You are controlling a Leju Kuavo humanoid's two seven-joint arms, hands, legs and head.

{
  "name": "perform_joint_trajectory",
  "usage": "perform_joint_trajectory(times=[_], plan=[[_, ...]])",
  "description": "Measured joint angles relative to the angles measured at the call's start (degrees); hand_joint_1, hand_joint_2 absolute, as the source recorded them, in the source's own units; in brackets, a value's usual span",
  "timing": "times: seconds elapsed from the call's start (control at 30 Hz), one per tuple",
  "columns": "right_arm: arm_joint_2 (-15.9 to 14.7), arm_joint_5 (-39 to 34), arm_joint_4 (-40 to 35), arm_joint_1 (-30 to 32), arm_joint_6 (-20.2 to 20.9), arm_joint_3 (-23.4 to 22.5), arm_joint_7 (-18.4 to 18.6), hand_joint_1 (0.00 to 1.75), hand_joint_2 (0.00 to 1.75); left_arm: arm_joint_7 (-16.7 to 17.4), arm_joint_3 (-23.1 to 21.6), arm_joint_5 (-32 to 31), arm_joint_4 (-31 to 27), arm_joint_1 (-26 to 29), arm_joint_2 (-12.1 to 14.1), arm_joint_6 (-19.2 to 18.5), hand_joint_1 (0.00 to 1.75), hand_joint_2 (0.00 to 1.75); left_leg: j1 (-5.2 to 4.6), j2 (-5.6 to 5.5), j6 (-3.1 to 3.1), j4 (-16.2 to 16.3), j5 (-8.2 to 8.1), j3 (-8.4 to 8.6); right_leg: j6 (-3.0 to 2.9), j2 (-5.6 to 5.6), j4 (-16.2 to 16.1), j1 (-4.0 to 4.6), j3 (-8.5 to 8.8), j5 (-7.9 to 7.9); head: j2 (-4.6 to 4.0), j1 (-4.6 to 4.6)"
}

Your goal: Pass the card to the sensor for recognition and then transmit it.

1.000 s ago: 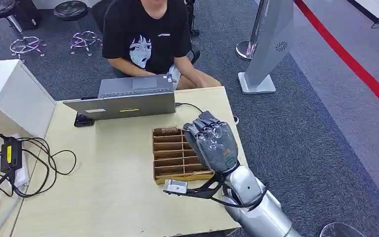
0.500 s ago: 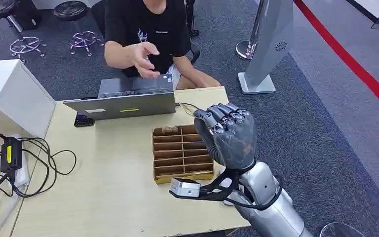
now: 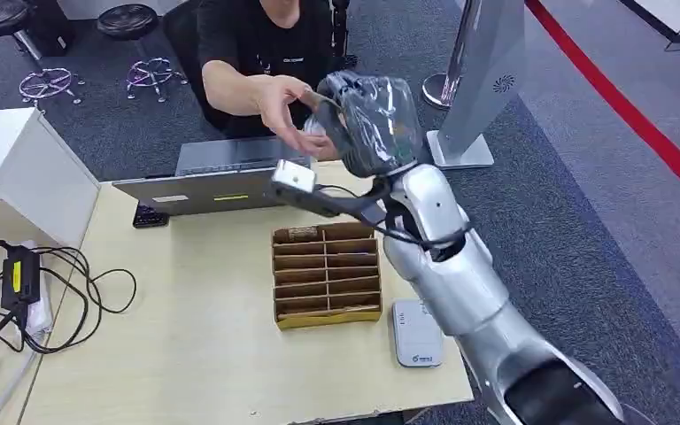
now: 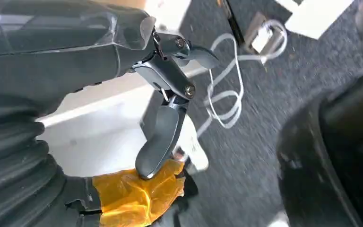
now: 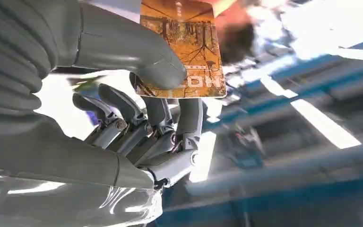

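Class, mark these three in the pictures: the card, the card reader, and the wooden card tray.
card (image 5: pixel 189 42), right wrist view, middle of its orange printed face
card reader (image 3: pixel 417 332), head view, centre of its white top
card tray (image 3: pixel 327 276), head view, a middle divider

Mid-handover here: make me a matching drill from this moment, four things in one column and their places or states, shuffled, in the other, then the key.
Things:
1. card
2. card reader
3. divided box
4. laptop

Places or states:
A. flat on the table's near right corner
B. between the person and the divided box
C. pinched in the right hand
D. mid-table, beside the card reader

Pairs: 1-C, 2-A, 3-D, 4-B
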Motion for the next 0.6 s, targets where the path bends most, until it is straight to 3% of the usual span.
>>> perform_joint_trajectory(times=[0.1,0.2,0.6], plan=[[3.06,1.83,13.15,-8.07,1.5,-0.28,2.26,1.75,1.75,0.39,2.14,2.27,0.0,0.35,-0.07,-0.81,0.0,1.75,0.01,-0.07,-0.04,0.0,0.02,0.01,-0.01,-0.03,0.01,0.02,0.0,-0.01,0.0,-0.02],[4.78,2.4,20.12,-11.64,1.48,-0.52,2.95,1.75,1.75,0.55,3.58,3.1,0.0,0.58,-0.18,-0.92,0.0,1.75,0.03,-0.09,-0.04,0.0,0.02,-0.02,-0.02,-0.04,0.01,0.04,-0.01,-0.02,0.0,0.0],[7.6,2.82,30.65,-15.21,1.92,-0.68,3.34,1.75,1.75,1.14,6.33,4.95,0.02,1.3,-0.28,-0.85,0.0,1.75,0.02,-0.17,-0.03,0.0,0.0,-0.18,-0.02,-0.09,-0.06,0.03,-0.11,-0.03,0.0,0.02]])
